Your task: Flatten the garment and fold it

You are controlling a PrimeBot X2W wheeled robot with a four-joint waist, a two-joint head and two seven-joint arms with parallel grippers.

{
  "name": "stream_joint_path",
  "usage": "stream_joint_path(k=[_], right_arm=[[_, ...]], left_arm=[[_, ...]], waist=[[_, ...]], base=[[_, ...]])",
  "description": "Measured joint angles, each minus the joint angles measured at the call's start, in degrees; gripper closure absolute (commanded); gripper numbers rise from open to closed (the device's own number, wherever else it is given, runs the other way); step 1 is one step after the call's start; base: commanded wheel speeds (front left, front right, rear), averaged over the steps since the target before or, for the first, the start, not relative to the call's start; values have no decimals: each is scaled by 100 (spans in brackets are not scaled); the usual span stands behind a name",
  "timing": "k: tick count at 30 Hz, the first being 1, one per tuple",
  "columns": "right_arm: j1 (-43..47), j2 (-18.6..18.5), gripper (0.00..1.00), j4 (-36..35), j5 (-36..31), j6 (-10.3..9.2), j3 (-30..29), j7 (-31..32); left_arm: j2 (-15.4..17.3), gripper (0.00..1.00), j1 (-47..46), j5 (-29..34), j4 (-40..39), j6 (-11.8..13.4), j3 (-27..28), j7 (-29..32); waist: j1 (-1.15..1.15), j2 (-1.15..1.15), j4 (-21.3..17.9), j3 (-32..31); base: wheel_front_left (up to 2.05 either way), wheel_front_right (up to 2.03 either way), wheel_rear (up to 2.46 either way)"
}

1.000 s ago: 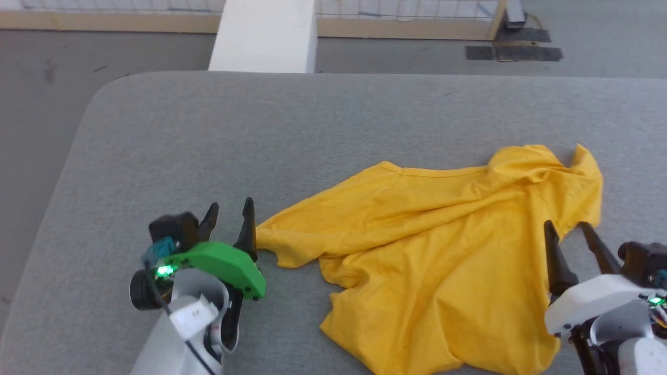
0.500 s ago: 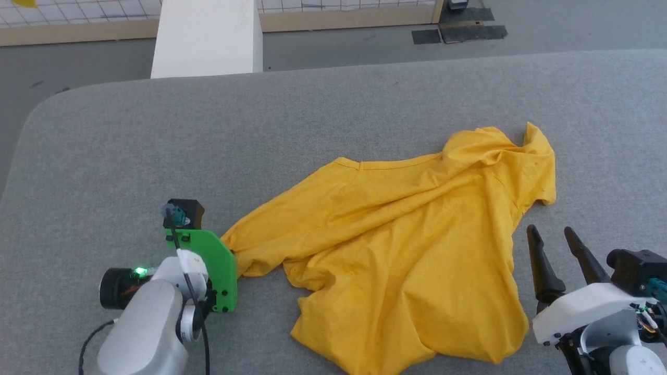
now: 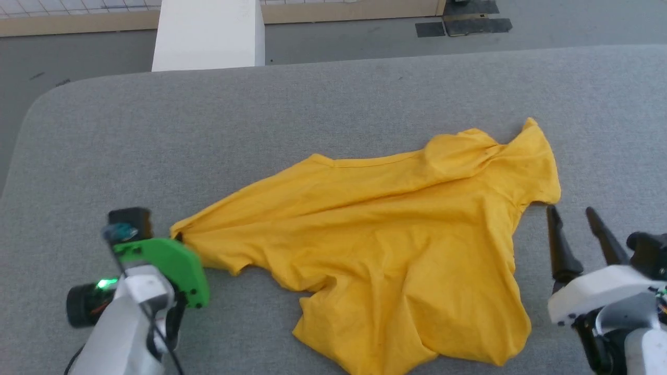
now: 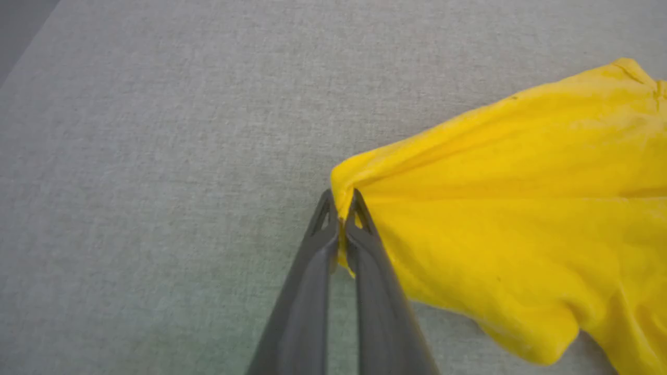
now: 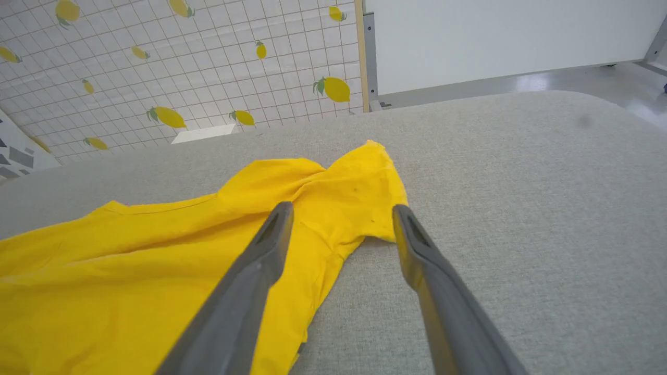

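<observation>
At the centre of the left wrist view, the left gripper (image 4: 341,200) is pinched tight on a corner of the garment (image 3: 391,234), which lies rumpled mid-frame on the grey table (image 3: 208,130). Flattening seems to be the step in hand. Next, the empty, wide-open right gripper (image 3: 571,211) at lower right likely needs to take the sleeve beside it.

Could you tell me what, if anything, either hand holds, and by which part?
The left hand pinches the bright yellow cotton T-shirt by its leftmost corner; the right hand holds nothing.

Bare grey table (image 3: 312,120) lies open on every side of the garment (image 3: 391,234).
</observation>
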Motion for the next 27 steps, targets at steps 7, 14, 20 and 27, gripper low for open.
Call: stream_joint_path(k=[7, 14, 20, 27], right_arm=[[-975, -148, 0, 547, -320, 1, -472, 301], [-2665, -573, 0, 2142, -383, 1, -822, 979], [-3655, -825, 0, 3330, -503, 0, -1239, 1794], [-4393, -924, 0, 4042, -777, 0, -1540, 2762]], left_arm=[[82, 100, 415, -230, -271, 91, 326, -348], [51, 100, 319, -235, -455, 80, 243, -371], [-90, 100, -33, -230, -521, 13, 33, -374], [-182, 100, -119, -236, -659, -56, -54, -381]], waist=[[0, 0, 164, 43], [0, 0, 385, 327], [0, 0, 665, 635], [0, 0, 949, 1010]], base=[[0, 0, 0], [0, 0, 0], [0, 0, 0], [0, 0, 0]])
